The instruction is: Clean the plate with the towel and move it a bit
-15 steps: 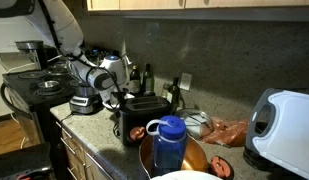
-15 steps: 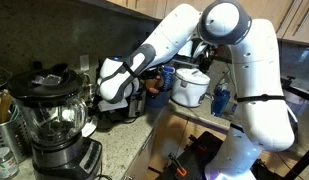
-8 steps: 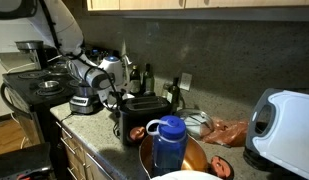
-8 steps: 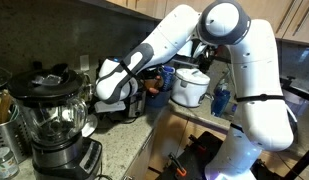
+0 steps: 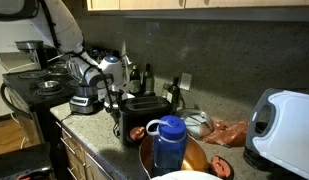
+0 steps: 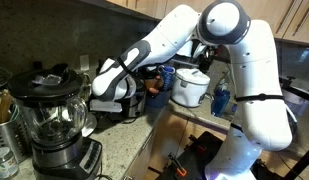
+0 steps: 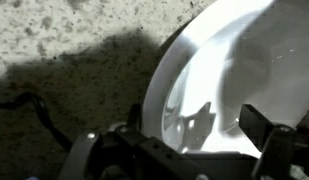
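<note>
While I look down through the wrist view, speckled table (image 7: 64, 40) lies left and the white plate (image 7: 239, 70) fills the right; my jaws stand wide open and empty above its left rim, so the plate's middle lies rightward.

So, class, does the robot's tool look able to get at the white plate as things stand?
Probably yes: in the wrist view the open tool hangs just over the plate, with nothing between them; bare counter lies beside its rim.
</note>
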You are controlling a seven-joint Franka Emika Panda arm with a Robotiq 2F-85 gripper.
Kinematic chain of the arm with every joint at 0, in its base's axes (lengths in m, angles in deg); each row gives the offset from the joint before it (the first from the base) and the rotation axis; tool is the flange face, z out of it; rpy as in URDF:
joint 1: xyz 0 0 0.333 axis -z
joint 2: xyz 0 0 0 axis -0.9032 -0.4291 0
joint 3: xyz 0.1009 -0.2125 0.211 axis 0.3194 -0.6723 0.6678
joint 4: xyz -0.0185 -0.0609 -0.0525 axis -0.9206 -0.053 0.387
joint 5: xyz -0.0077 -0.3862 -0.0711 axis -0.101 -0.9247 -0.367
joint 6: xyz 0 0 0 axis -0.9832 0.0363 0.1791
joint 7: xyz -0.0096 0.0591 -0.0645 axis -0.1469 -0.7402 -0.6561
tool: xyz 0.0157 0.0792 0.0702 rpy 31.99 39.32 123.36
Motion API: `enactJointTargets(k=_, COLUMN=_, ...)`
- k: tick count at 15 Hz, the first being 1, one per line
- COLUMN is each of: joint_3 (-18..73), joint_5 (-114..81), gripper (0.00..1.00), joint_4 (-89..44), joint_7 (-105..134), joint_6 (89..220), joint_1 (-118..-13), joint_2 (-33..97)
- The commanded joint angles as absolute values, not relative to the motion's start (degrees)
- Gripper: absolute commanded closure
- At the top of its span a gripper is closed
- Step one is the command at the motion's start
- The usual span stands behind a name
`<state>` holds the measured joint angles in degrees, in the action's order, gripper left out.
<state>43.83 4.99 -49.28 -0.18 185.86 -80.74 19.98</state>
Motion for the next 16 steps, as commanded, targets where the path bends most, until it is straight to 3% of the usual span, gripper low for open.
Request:
enactJointTargets(k=1, joint_3=44.4, joint_5=6.5, gripper=0.0, joint_4=-48.8, joint_7=-1.8, joint_6=188.2, joint_1=-80.5, joint_2=19.4)
enactJointTargets(k=10, joint_3=57.4, joint_5=7.1, gripper=0.0, joint_4=-48.9, joint_7=17.3, joint_6=187.1, joint_1=-68.7, joint_2=17.7)
enactJointTargets(k=16, joint_3=56.5, joint_5=6.3, gripper=0.0, joint_4=-49.4, joint_7=17.8, joint_6=186.6, joint_1=-68.8, joint_2=17.7)
